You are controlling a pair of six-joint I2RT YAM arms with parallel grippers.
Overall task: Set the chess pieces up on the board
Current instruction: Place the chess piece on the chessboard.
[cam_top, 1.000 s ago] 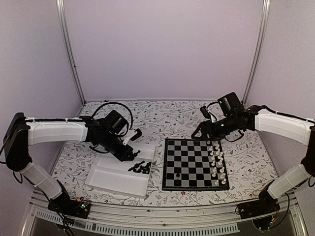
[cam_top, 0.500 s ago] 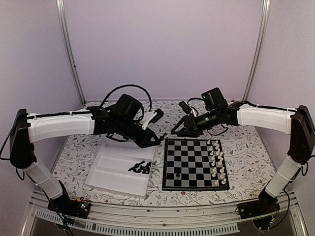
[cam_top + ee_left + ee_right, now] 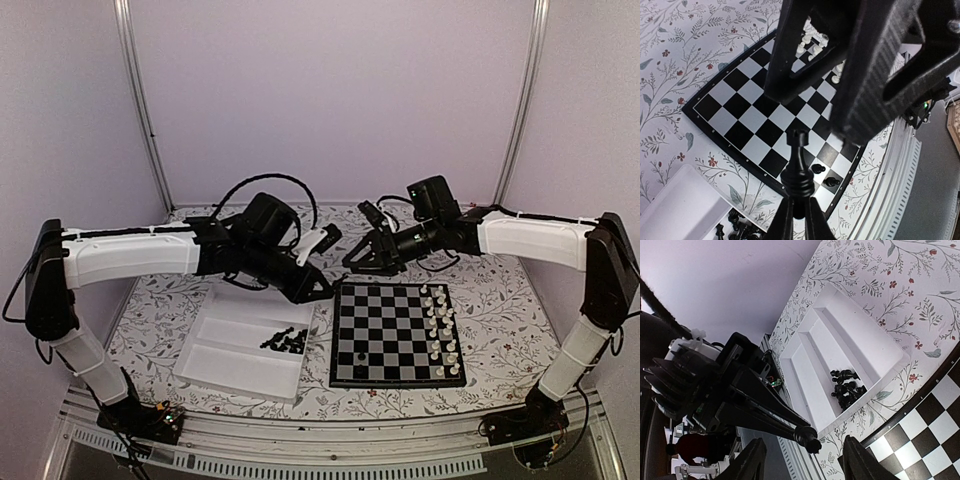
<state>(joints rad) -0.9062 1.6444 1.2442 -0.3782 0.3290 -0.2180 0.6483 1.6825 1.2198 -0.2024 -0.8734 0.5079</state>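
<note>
Your left fingers [image 3: 796,210] are pinched shut low on 1 black piece [image 3: 796,167]. It sticks out at a slant beyond them, held in the air by the far-left corner of the board [image 3: 395,335]. The right fingers [image 3: 805,445] are wide apart with the end of the piece between them, and they face that piece from close by. This reads as a hand-over from left to right.

To do it well, bring the right fingers in until the outer half of the piece sits squarely between them. Close gently, and only then let the left fingers part. If you release too soon, so small a piece will likely drop and roll across the floral worktop [image 3: 500,320]. Grip beyond where the left fingers hold, not over them, and mind the white pieces [image 3: 440,330] lined along the board's right side.

The other black pieces [image 3: 285,342] lie heaped in the white tray [image 3: 230,365] left of the board. At least 1 more of them stands on a near square.

No brand, label or writing can be read in any view.
</note>
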